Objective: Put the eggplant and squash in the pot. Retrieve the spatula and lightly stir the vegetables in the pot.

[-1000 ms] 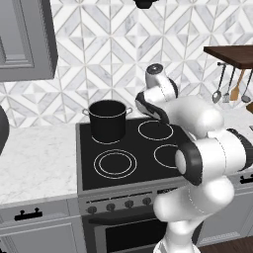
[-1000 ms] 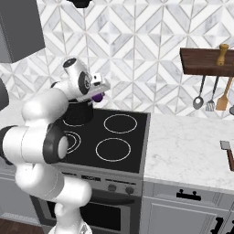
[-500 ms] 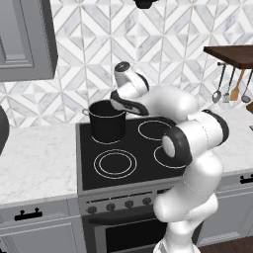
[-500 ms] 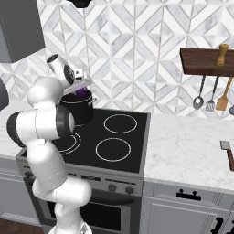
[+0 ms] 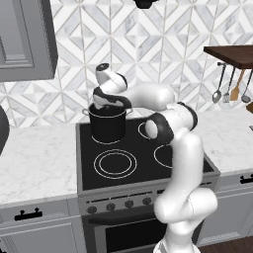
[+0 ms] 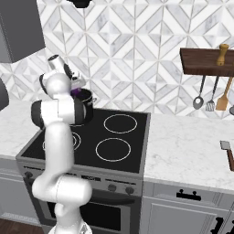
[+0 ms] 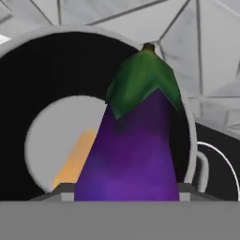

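Eggplant (image 7: 133, 145) clamped in gripper (image 6: 77, 88), green cap pointing away from fingers; hanging directly above open mouth of pot (image 5: 108, 123), rear left burner

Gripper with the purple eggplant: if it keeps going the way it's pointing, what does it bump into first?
Probably the inside of the pot. The gripper, shut on the eggplant, points into the pot's open mouth, so the eggplant would likely meet the pale bottom, near something orange lying there. Depth is hard to judge.
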Available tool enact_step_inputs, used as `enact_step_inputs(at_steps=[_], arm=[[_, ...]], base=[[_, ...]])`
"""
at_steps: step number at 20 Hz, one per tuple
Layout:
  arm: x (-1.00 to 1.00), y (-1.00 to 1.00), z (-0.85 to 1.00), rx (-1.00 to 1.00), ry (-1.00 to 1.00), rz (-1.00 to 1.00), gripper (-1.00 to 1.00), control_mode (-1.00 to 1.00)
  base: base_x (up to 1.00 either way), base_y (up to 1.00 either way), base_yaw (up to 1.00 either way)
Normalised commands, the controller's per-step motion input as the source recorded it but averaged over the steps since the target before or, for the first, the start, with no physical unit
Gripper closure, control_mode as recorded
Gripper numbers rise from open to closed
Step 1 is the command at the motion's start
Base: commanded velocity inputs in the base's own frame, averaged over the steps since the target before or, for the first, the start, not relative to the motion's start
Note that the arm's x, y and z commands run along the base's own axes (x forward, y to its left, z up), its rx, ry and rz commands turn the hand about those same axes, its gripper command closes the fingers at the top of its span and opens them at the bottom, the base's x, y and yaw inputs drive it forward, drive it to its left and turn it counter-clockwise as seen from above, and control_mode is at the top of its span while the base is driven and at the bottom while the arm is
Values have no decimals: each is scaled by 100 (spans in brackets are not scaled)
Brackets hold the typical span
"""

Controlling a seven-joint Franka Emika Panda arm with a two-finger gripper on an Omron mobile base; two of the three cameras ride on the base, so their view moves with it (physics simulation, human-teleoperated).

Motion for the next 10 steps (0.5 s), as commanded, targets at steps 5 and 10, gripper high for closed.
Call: enact_step_inputs(at_steps=[5,10], arm=[[69,17,-53,6,9,-2,100,-100],[23,1,-52,0,4,-5,100,-100]], base=[[0,0,0],[0,0,0]])
